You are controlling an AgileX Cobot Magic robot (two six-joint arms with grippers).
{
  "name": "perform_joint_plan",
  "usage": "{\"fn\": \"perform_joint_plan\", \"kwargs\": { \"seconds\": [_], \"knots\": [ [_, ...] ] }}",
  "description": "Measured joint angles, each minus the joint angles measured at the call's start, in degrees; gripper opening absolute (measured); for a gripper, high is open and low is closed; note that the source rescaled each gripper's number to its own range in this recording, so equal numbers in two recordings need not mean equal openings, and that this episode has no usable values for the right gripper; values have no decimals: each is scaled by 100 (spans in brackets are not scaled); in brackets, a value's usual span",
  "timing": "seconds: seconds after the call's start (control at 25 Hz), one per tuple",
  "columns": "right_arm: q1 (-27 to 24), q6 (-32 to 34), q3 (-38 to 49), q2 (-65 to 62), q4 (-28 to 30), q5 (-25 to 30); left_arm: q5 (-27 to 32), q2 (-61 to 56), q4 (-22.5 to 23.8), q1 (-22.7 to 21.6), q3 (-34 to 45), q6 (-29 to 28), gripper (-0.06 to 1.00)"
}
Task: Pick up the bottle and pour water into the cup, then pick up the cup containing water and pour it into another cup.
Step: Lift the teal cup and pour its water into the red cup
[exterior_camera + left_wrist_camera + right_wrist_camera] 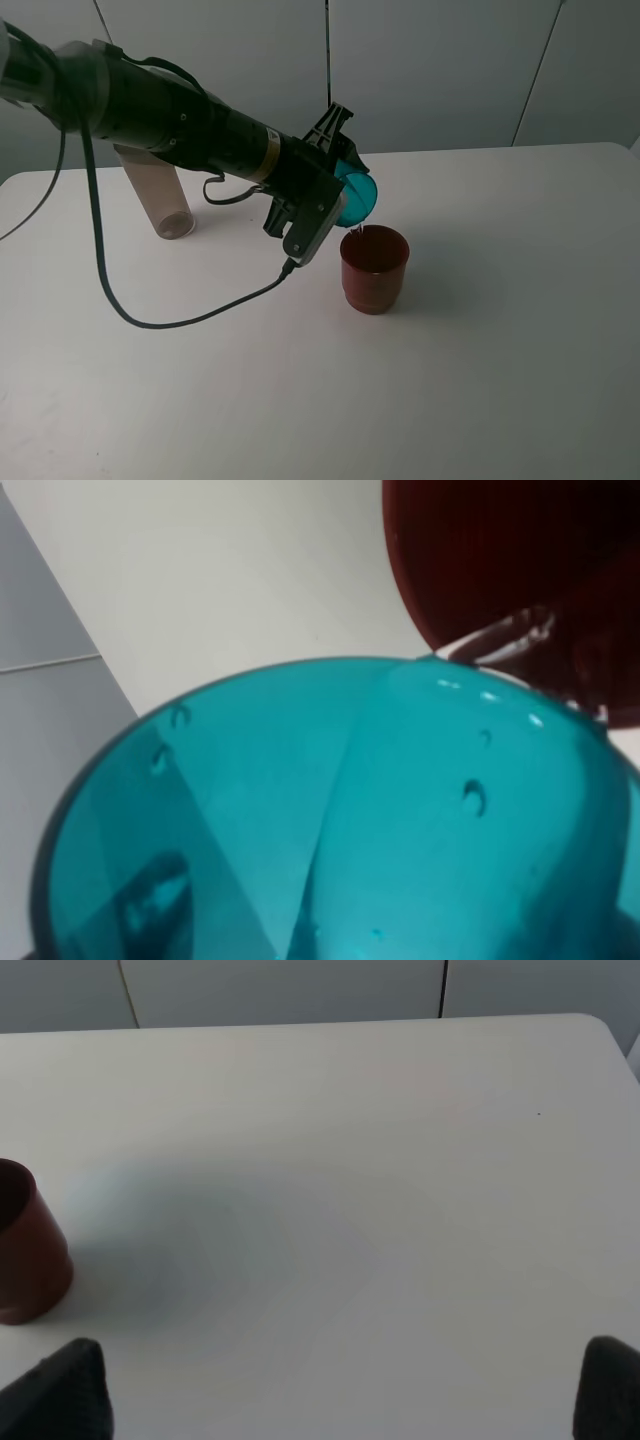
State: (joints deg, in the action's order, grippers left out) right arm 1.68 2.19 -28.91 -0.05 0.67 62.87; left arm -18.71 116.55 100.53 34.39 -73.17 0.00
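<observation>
Exterior high, left gripper (pixel 343 160) tipping teal cup (pixel 356 196) over red cup (pixel 374 268)

High view and wrists (close) share red cup (pixel 374 268).

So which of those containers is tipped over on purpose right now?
The teal cup, held in the left tool and tilted with its mouth over the red cup. The red cup and the bottle both stand on the table.

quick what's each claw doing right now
Left claw: closed on the teal cup, tipped over the red cup.
Right claw: open, holding nothing.
</observation>
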Motion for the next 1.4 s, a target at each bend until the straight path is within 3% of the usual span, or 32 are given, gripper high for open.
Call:
{"fn": "perform_joint_plan", "kwargs": {
  "seconds": [0.52, 1.4],
  "knots": [
    [0, 0, 0, 0, 0, 0, -51, 0, 0, 159, 0, 172, 11],
    [0, 0, 0, 0, 0, 0, 120, 0, -22, 267, -10, 1430, 11]
  ]
}}
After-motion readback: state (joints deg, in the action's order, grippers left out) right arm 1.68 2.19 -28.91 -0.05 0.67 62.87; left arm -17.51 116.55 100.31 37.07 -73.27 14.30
